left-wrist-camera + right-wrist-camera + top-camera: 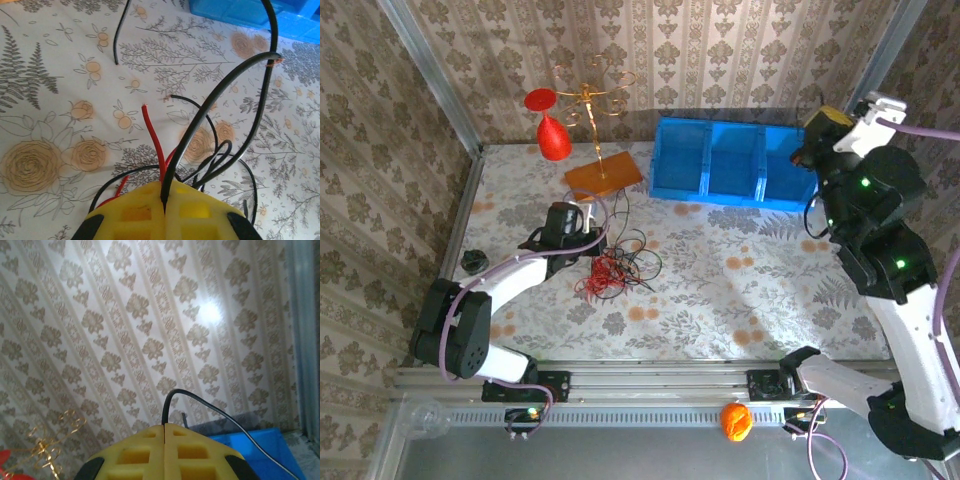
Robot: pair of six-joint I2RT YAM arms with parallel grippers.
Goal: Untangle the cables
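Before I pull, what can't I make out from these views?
- Top view: tangle, crossings too small to trace.
- Left wrist: red cable and thick black cable, lower ends hidden by the left claw.
- Right wrist: thin black cable from the right claw, far end cut by bottom edge.

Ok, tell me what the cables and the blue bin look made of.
The cables: thin wire in smooth, slightly glossy plastic sheath, red and black; a bare coppery tip shows on one black end. The blue bin: probably moulded hard plastic, uniform colour, faint sheen.
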